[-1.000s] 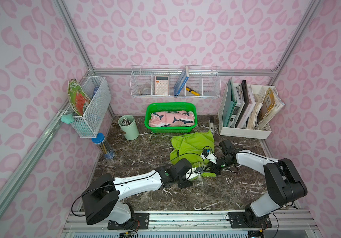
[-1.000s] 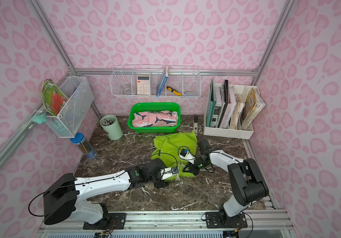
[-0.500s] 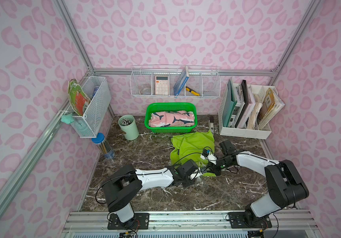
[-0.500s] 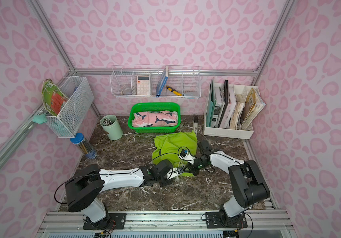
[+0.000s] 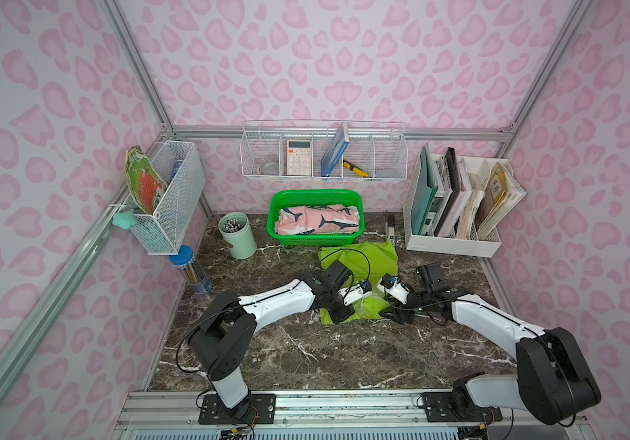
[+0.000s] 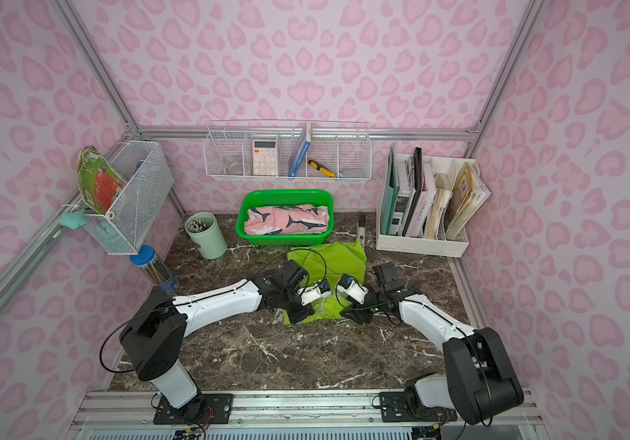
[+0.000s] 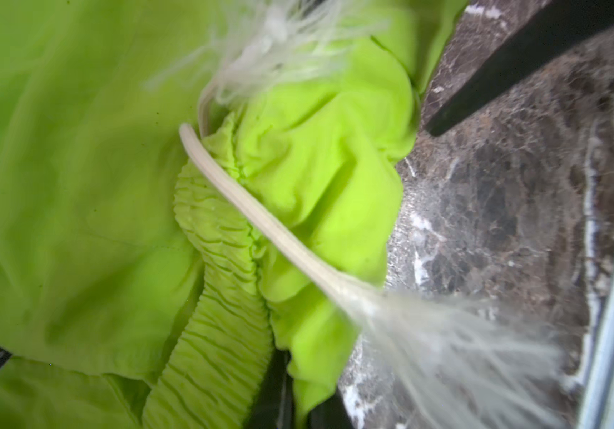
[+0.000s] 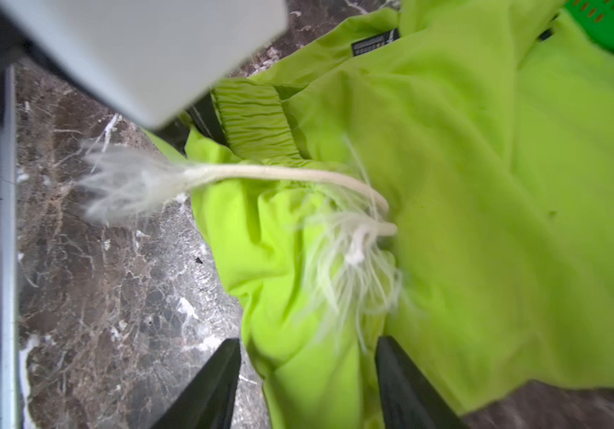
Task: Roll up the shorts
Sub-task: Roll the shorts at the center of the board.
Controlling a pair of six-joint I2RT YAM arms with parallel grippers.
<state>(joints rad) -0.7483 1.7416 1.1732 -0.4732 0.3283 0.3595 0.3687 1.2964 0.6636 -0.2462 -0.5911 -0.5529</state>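
Note:
The lime green shorts (image 5: pixel 367 259) (image 6: pixel 338 259) lie crumpled on the marble table in both top views. Their gathered waistband (image 7: pixel 220 334) and frayed white drawstring (image 7: pixel 261 215) (image 8: pixel 279 172) are at the near edge. My left gripper (image 7: pixel 290 405) (image 5: pixel 338 313) is shut on a fold of the green cloth beside the waistband. My right gripper (image 8: pixel 307 375) (image 5: pixel 389 314) stands open, its dark fingers (image 8: pixel 209 386) either side of a green fold at the same near edge. The pink shark-print shorts (image 5: pixel 319 224) (image 6: pixel 286 223) lie rolled in the green basket (image 5: pixel 279 202).
A mint pencil cup (image 5: pixel 237 235) and a blue-lidded jar (image 5: pixel 191 268) stand at the back left. A white file rack (image 5: pixel 454 244) fills the back right. A wire shelf (image 5: pixel 323 152) and a wire basket (image 5: pixel 170 194) hang on the walls.
My left gripper reached further in and closed on the green shorts' near edge. My right gripper, shut on the cloth before, has opened.

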